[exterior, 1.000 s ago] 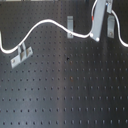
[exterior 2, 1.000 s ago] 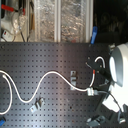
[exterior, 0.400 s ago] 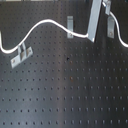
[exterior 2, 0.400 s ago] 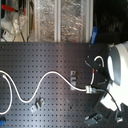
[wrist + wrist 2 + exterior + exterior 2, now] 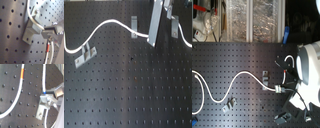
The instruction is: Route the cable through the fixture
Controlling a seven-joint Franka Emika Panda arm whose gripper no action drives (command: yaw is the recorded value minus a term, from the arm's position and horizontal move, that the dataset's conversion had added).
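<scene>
The white cable (image 5: pixel 106 23) runs from the first exterior view's left edge, arches up, and drops past the middle metal clip (image 5: pixel 134 26) to my gripper (image 5: pixel 153 40). The gripper is shut on the cable just beside that clip. In the second exterior view the gripper (image 5: pixel 280 89) holds the cable (image 5: pixel 242 75) right of the clip (image 5: pixel 266 76). In the first wrist view the cable (image 5: pixel 32 16) lies across the clip (image 5: pixel 30 29), and its red band (image 5: pixel 48 48) lies away from the fingers (image 5: pixel 51 29). The second wrist view shows the red band (image 5: pixel 23 73) and the clip (image 5: pixel 43 107).
Everything sits on a black perforated board (image 5: pixel 134 90). Another clip (image 5: pixel 85 54) stands at the first exterior view's left and a third (image 5: pixel 172 25) at its right. The white robot body (image 5: pixel 309 65) fills the second exterior view's right. Clutter and foil (image 5: pixel 252 20) lie behind the board.
The gripper has moved with the cable a little toward the first exterior view's left, closer to the middle clip. The cable's arch has not shifted with it.
</scene>
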